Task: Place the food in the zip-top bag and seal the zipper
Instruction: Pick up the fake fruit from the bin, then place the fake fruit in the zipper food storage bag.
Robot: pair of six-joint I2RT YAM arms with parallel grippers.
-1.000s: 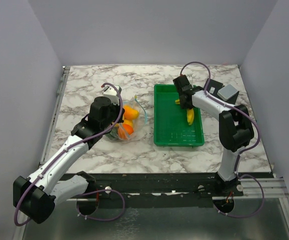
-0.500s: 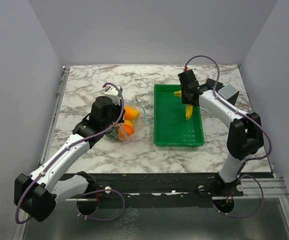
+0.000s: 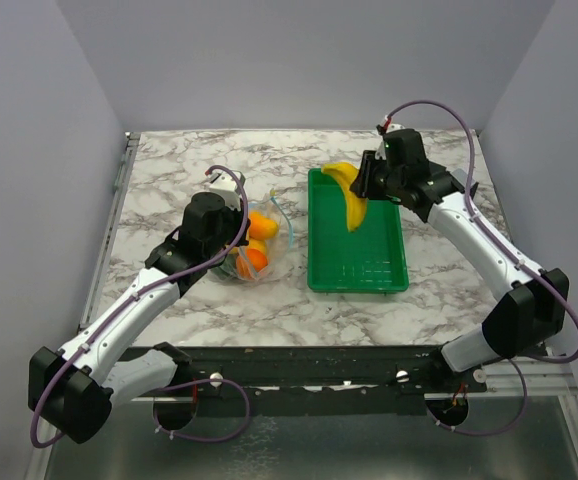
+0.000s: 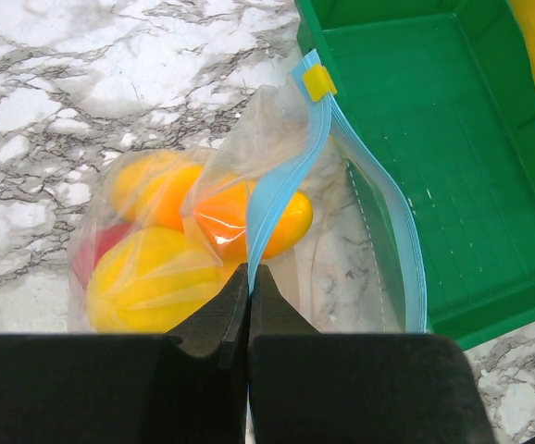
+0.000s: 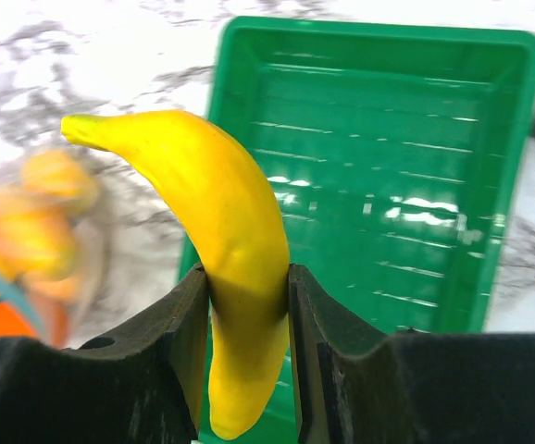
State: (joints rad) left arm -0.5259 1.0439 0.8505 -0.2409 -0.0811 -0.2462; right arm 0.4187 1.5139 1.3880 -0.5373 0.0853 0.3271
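Banana (image 3: 350,196) newly aloft; marble table (image 3: 189,170), lilac walls (image 3: 299,60)

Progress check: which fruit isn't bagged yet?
The banana, clamped in the right gripper over the green tray; the rounded fruits sit inside the clear bag.

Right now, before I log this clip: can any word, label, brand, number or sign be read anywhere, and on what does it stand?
No readable text in any view.
green tray: faint raised marks on the floor near its front end, too small to read.
zip-top bag, its yellow slider and the banana: plain, no print to be seen.
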